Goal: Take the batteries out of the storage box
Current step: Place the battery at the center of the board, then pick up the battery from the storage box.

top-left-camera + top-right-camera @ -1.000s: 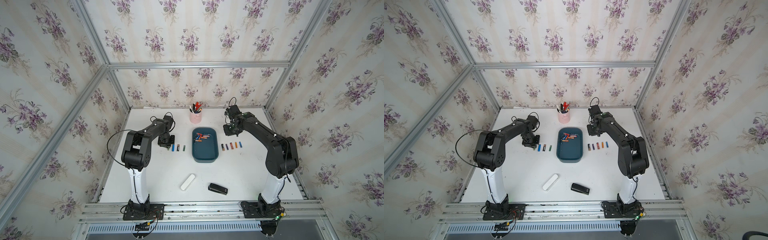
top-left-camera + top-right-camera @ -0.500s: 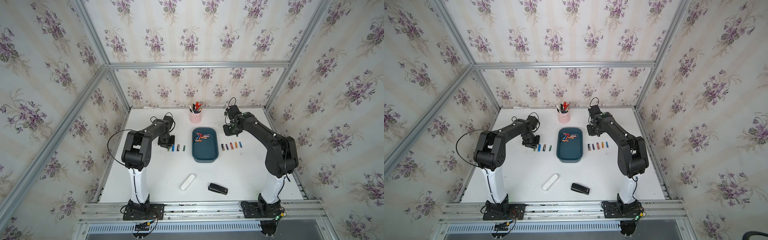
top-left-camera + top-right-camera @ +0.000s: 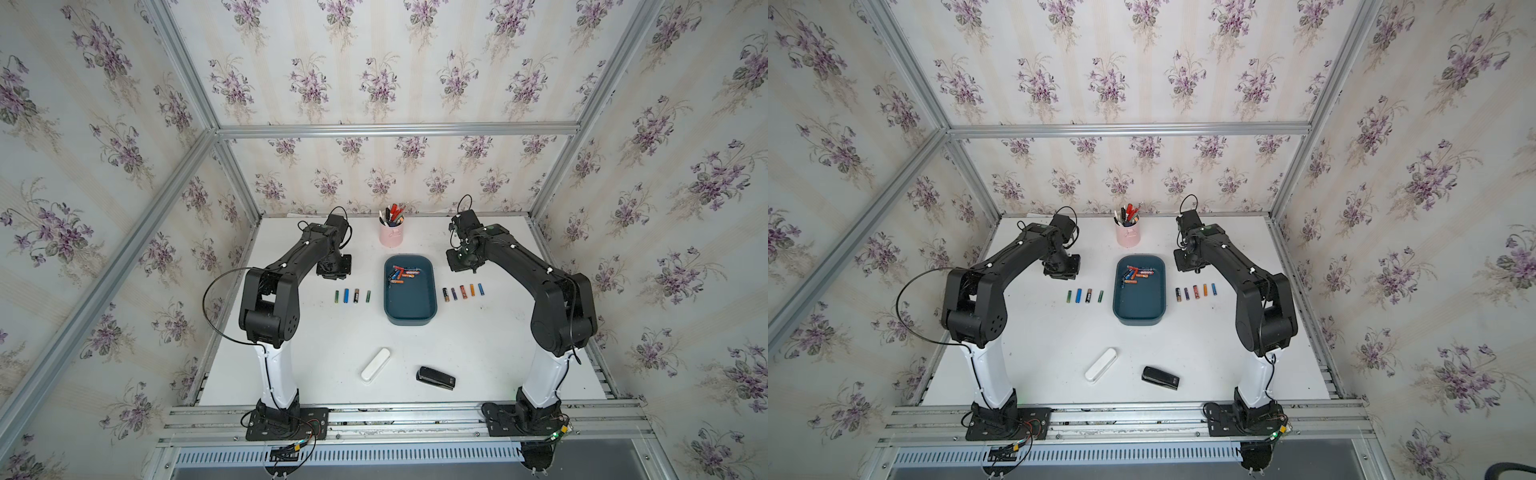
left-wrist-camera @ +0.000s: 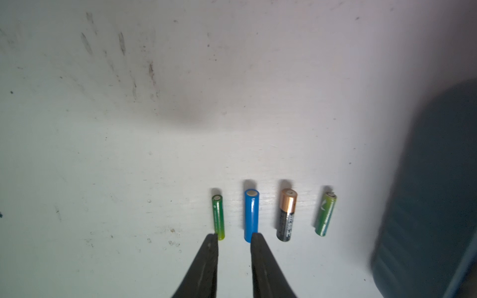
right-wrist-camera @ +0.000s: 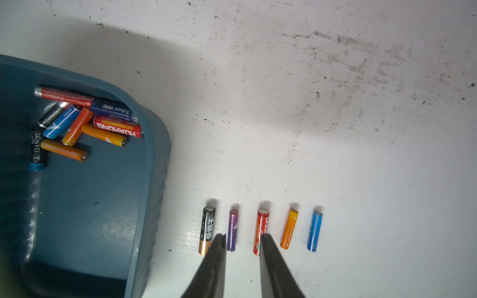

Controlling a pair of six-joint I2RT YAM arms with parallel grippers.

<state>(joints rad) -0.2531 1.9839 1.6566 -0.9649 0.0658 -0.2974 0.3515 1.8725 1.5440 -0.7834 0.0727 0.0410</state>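
- Left gripper (image 4: 233, 236): jaws slightly apart, empty.
- Storage box (image 3: 409, 305): frame centre in both top views; batteries (image 3: 401, 275) heaped at its upper end, likely light, rigid, slick, roll-prone; pinch one mid-barrel.
- Right gripper (image 5: 242, 236): jaws slightly apart, empty.

Robot lab cell: aluminium frame (image 3: 395, 129) boxes it in, floral wallpaper panels (image 3: 374, 62) as walls, scuffed white table (image 3: 332, 345), left arm (image 3: 270, 307) and right arm (image 3: 561, 311) bolted to a front rail (image 3: 395, 411).
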